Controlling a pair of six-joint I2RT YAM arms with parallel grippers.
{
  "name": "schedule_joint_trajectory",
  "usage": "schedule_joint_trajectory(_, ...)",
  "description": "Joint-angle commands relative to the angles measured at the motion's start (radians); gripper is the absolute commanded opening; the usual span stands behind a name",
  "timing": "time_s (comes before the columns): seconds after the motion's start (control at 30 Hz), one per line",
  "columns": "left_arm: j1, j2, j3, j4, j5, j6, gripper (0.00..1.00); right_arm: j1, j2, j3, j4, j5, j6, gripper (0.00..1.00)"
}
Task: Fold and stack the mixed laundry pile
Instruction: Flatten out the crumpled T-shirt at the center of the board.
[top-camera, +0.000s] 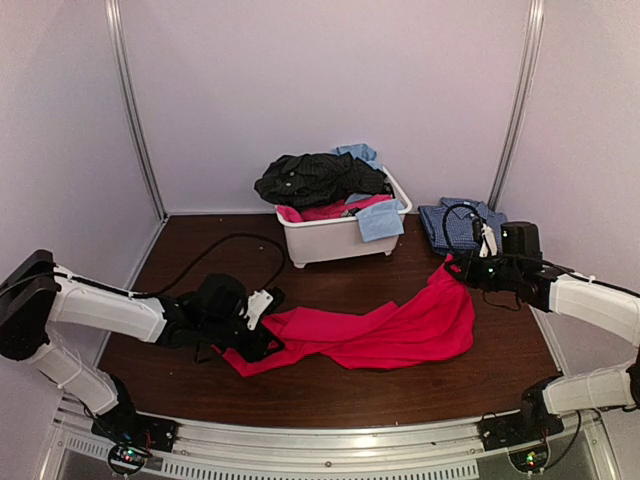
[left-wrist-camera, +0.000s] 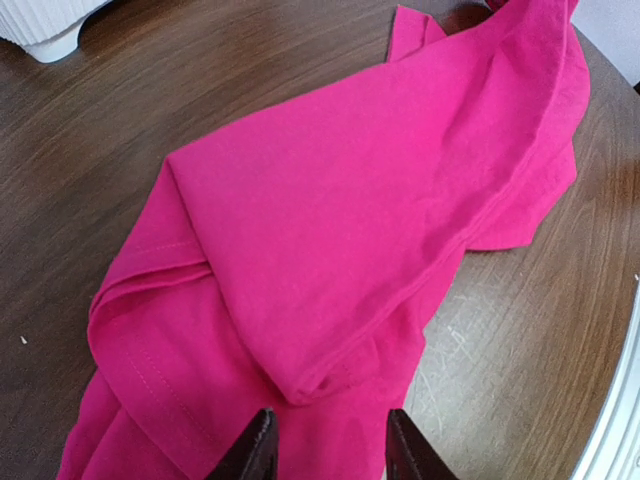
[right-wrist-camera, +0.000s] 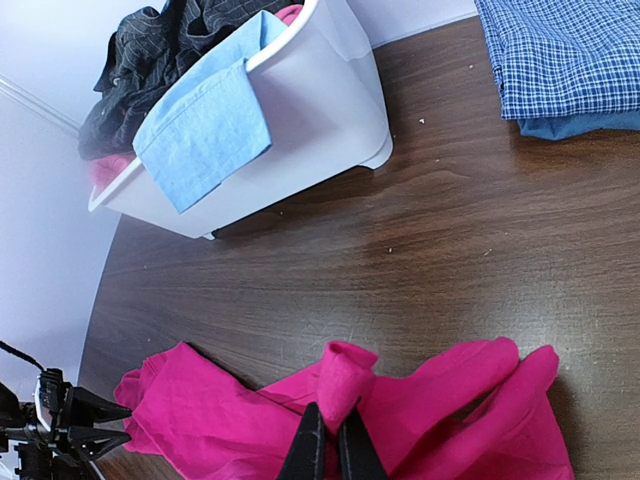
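Observation:
A bright pink-red garment (top-camera: 390, 330) lies stretched across the front of the table, loosely folded over itself (left-wrist-camera: 350, 230). My left gripper (top-camera: 266, 342) hovers at its left end, open; the fingertips (left-wrist-camera: 258, 448) stand apart above the cloth and hold nothing. My right gripper (top-camera: 462, 268) is shut on a rolled pinch of the garment's right corner (right-wrist-camera: 345, 375), lifted off the wood. The rest of the mixed laundry pile fills the white tub (top-camera: 330, 245): a black pinstriped piece (top-camera: 310, 178), light blue cloth (top-camera: 380, 220) over the rim, more pink (top-camera: 330, 211).
A folded blue checked shirt (top-camera: 455, 225) lies at the back right, beside the tub (right-wrist-camera: 300, 130). A black cable (top-camera: 230, 240) loops over the table behind the left arm. Enclosure walls close in the back and sides.

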Motion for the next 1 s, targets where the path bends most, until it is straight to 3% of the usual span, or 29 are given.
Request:
schedule_joint_trajectory(0.0,-0.004,0.038,-0.006,0.173,-0.021,-0.082,0.37,-0.004,-0.010,0.016,0.014,0.013,-0.001,0.00)
schedule_joint_trajectory(0.23,-0.006,0.153,0.059,0.176,-0.038,-0.076,0.30,-0.005,-0.025,0.020,-0.004,0.021,-0.007,0.00)
schedule_joint_trajectory(0.37,-0.005,0.153,0.101,0.139,-0.090,-0.063,0.08,-0.005,-0.029,0.029,-0.014,0.028,-0.017,0.00)
schedule_joint_trajectory(0.47,0.002,0.083,0.173,0.016,-0.204,-0.007,0.00,-0.008,-0.029,0.084,-0.055,0.073,-0.076,0.00)
schedule_joint_trajectory(0.7,0.103,-0.065,0.599,-0.458,-0.420,0.229,0.00,-0.044,-0.028,0.406,-0.182,0.176,-0.232,0.00)
schedule_joint_trajectory(0.97,0.118,-0.086,1.064,-0.720,-0.612,0.460,0.00,-0.044,0.016,0.754,-0.160,0.053,-0.241,0.00)
